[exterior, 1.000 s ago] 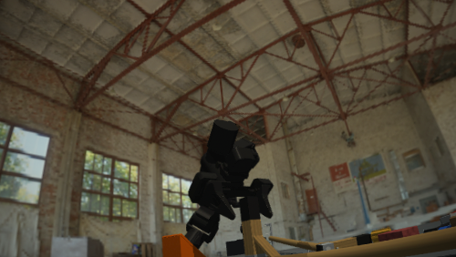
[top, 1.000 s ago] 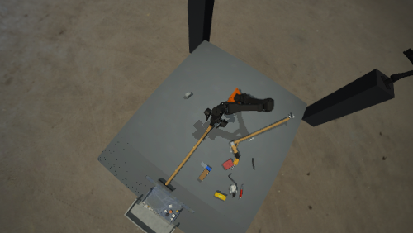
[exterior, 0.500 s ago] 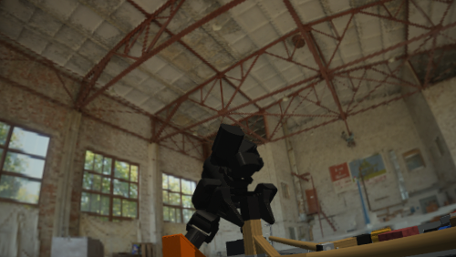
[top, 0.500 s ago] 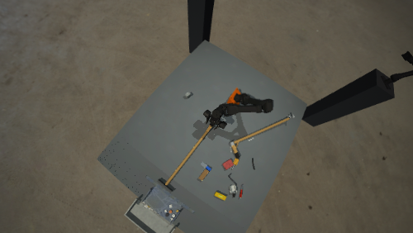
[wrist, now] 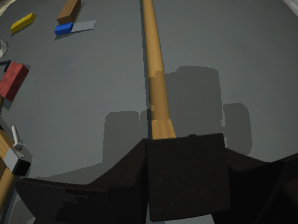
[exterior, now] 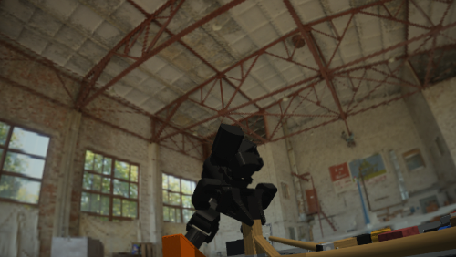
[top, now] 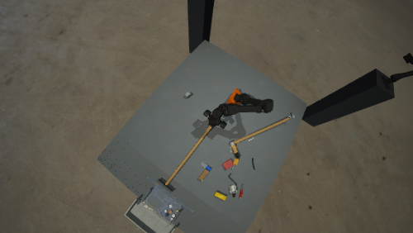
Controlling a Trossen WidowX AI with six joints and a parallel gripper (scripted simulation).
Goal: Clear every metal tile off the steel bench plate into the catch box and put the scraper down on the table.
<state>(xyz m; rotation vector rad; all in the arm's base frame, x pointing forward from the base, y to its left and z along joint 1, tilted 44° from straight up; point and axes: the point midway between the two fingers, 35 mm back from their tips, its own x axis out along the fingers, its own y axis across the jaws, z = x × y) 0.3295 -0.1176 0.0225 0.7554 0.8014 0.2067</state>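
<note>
The long scraper (top: pixel 187 157) (exterior: pixel 249 239) (wrist: pixel 156 65) has a wooden handle that runs to a dark blade (top: pixel 166 185) beside the bluish bench plate (top: pixel 156 196). My gripper (top: pixel 214 121) (exterior: pixel 256 222) (wrist: pixel 168 142) is shut on the scraper's near end, with its black end block between the fingers in the wrist view. Several small tiles, white, orange and dark, lie toward the far right part of the plate; one is a white tile (top: pixel 170 206). The grey catch box (top: pixel 149 222) is at the plate's far end. Its inside is too small to read.
A second wooden-handled tool (top: pixel 264 130) lies to the right. A red block (top: pixel 228 164) (wrist: pixel 14 81), a yellow block (top: pixel 220 196) (wrist: pixel 23 23), a brown block (top: pixel 203 175) (wrist: pixel 69 12) and a red-handled tool (top: pixel 241 192) lie beside the scraper. The orange block (top: pixel 234 96) (exterior: pixel 175 243) is the arm's own base.
</note>
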